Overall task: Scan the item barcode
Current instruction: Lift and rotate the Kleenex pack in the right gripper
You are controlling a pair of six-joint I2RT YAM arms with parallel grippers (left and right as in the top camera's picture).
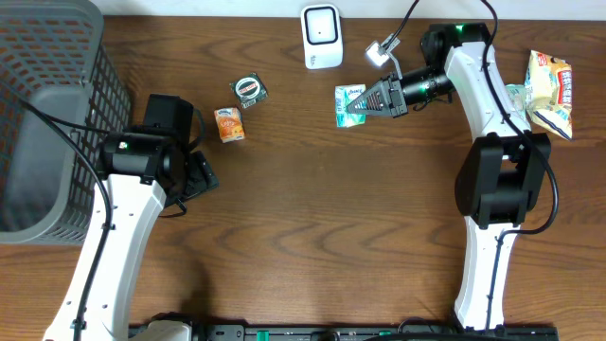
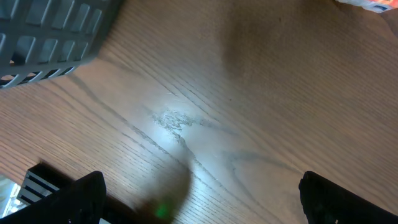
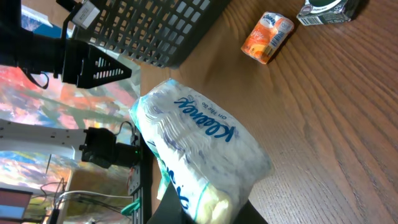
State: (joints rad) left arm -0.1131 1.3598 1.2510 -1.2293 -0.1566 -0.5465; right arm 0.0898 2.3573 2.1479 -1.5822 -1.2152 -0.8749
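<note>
One tissue pack (image 1: 345, 95) is pinched in my right end effector (image 1: 365, 102) near the far edge of the counter (image 1: 312, 208), close to the white scanner (image 1: 322, 36); my left end effector (image 2: 202, 200) hangs spread by the basket (image 1: 57, 114).

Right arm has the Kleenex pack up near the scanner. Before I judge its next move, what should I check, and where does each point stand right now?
1. Grip: the right gripper is shut on the Kleenex tissue pack. State: ok.
2. Barcode facing the scanner: no barcode shows in any view. State: cannot tell.
3. Pack lined up with the scanner: in the overhead view it sits off to one side and nearer the robot. State: not ok.
4. Path to the scanner: only bare wood lies between them, and the orange can is well aside. State: ok.
5. Left gripper: open, holding nothing, far from the scanner. State: ok.
</note>
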